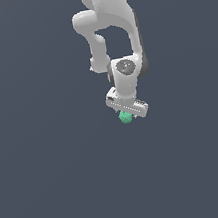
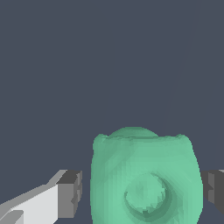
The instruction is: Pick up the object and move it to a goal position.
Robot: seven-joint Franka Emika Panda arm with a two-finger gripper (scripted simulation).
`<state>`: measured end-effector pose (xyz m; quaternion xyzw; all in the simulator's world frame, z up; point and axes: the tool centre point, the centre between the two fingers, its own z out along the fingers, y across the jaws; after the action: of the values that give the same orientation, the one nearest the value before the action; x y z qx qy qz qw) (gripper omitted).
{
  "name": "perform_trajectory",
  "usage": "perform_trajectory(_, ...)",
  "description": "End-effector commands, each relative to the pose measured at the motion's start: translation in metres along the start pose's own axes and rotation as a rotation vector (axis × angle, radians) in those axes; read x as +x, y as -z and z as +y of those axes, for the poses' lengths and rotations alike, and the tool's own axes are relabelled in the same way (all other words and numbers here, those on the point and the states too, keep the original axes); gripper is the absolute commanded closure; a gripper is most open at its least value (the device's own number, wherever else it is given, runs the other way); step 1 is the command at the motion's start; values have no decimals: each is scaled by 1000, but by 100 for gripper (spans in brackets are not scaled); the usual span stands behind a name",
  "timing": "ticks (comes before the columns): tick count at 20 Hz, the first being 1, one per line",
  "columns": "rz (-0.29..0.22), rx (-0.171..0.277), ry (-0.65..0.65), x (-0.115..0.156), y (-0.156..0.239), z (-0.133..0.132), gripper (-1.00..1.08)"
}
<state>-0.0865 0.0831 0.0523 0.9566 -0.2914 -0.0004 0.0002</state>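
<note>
Outwardly, in the exterior view, the white arm (image 1: 109, 24) is reaching down from the twelve o'clock edge of the picture, bending through its joints and pointing its pincer (image 1: 126, 112) downward near the middle of the frame. A small teal-green lump (image 1: 126, 117) is peeking out just under the pincer's pale crossbar, at about six o'clock from the wrist joint. The surroundings are showing only as a plain dark grey-blue field, so whether the lump is resting on a table or hanging above it cannot be told.

Now, in the wrist view, the lump (image 2: 146, 177) is filling much of the picture from the centre toward five and six o'clock, showing a bumpy rim and a round dimple on its near face. Grey fingertips (image 2: 70, 194) are standing at either side of it, one at its nine o'clock side and one at its three o'clock side. The jaws are bracketing the lump closely, with a thin dark gap showing on the nine o'clock side, so I cannot tell whether the pincer is actually clenching it.
</note>
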Motion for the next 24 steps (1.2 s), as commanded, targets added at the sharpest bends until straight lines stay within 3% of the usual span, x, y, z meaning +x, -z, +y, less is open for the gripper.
perform_trajectory(1,1,1,-1,0,-8,0,-92)
perform_trajectory(5,1,1,-1,0,-13,-1,-92)
perform_trajectory(6,1,1,-1,0,-13,-1,108)
perform_trajectory(18,1,2,0,1,-11,-1,108)
perform_trajectory(24,1,2,0,17,2,3,108)
